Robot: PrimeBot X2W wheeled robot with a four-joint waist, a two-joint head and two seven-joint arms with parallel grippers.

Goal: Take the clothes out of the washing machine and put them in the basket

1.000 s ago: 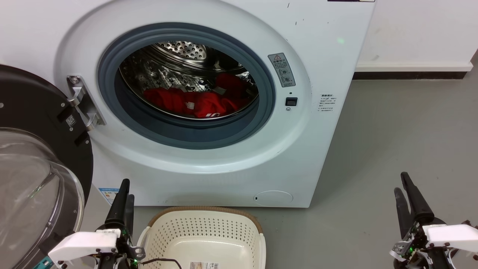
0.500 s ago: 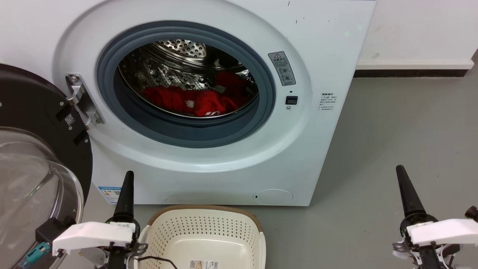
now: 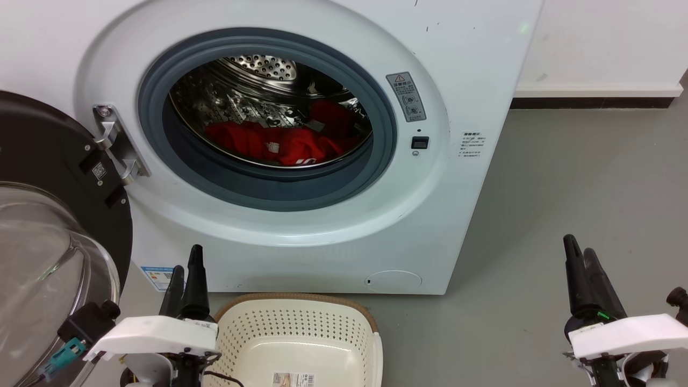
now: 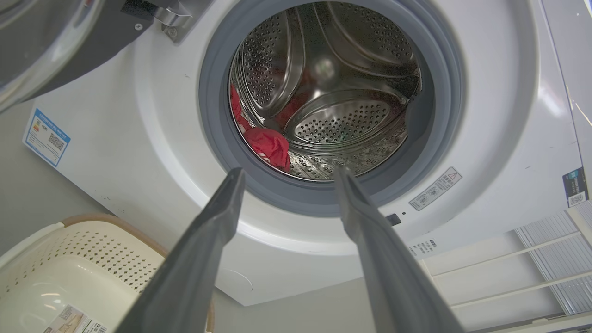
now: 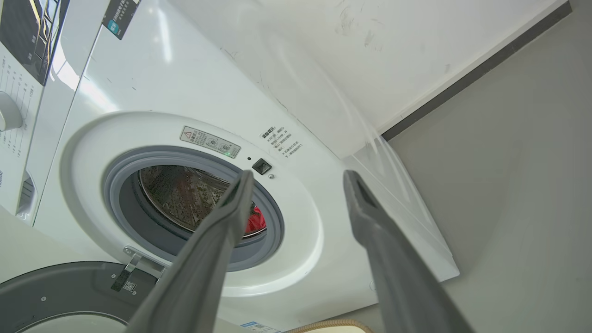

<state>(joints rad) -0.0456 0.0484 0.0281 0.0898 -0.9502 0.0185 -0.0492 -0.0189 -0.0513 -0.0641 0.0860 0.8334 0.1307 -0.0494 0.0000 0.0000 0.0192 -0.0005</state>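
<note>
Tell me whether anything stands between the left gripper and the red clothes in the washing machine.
Nothing visible does. The black-framed glass door hangs open at the left, and the open left gripper faces the grey-rimmed porthole, where the bright red fabric clothes lie in the drum.

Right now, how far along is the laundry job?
Done: the door of the washing machine stands open. In hand: nothing; the left gripper and right gripper are both open and outside the drum. Left: all of it. The red clothes lie in the drum, and the basket holds no garment.
</note>
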